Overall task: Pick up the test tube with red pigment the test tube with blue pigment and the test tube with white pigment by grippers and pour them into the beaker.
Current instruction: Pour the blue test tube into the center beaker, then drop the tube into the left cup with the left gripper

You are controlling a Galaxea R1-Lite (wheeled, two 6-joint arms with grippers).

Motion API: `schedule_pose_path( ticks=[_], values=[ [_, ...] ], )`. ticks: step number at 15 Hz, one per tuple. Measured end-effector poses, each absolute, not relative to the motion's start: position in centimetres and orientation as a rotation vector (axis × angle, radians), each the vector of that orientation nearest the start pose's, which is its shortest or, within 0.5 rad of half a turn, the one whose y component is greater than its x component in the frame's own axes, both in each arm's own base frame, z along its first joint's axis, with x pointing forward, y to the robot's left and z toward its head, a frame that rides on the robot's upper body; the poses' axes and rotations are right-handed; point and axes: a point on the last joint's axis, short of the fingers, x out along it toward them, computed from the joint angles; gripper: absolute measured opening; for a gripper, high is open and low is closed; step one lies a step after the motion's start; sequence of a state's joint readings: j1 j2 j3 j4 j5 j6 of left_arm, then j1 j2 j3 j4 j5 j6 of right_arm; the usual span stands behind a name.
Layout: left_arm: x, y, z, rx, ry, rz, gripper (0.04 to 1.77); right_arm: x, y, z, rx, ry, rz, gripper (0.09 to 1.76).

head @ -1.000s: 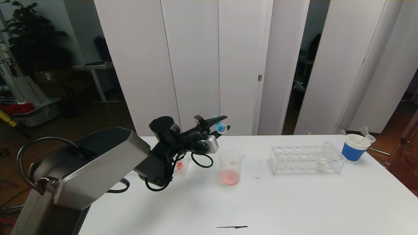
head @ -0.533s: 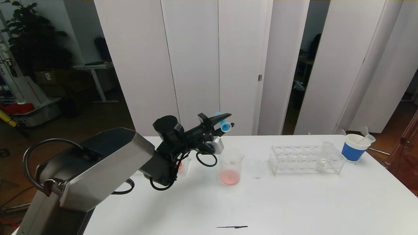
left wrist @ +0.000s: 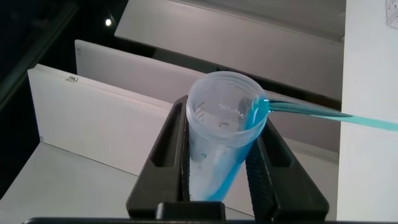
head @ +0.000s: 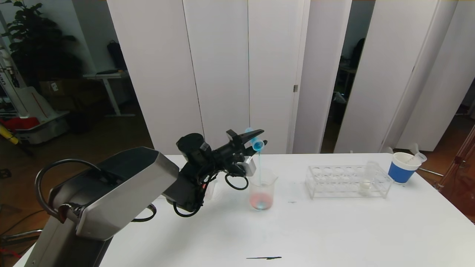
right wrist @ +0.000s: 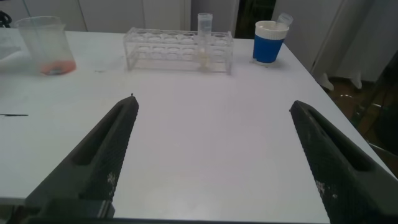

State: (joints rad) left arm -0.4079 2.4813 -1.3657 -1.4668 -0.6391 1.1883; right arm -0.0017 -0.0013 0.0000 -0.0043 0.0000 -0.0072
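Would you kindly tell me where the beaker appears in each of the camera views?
Head view: the beaker stands mid-table, below the left claw and its pouring tube.
Left wrist view: not in it.
Right wrist view: the beaker is far off, beyond the open right claw.
Shared landmark: the clear tube rack.

The left tool [left wrist: 225,163] clamps the tilted test tube with blue pigment [left wrist: 222,143], liquid streaming out.

A clear rack [head: 347,181] is standing on the white desk [head: 334,230] — a blue-and-white paper cup [head: 401,167] is sitting just beside it, near the desk's edge. A thin dark mark [head: 264,257] is lying on the near side.
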Motion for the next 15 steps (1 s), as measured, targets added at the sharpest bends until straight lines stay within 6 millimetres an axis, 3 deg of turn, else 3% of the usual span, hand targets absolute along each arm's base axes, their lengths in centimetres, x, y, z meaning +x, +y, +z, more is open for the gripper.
schedule_pose_path(
  ticks=[15],
  values=[
    [42.92,-20.34,9.91,1.127,-0.993,-0.614,0.59,-2.29,0.0,7.59,-0.007,-0.006,-0.002,1.75]
  ],
)
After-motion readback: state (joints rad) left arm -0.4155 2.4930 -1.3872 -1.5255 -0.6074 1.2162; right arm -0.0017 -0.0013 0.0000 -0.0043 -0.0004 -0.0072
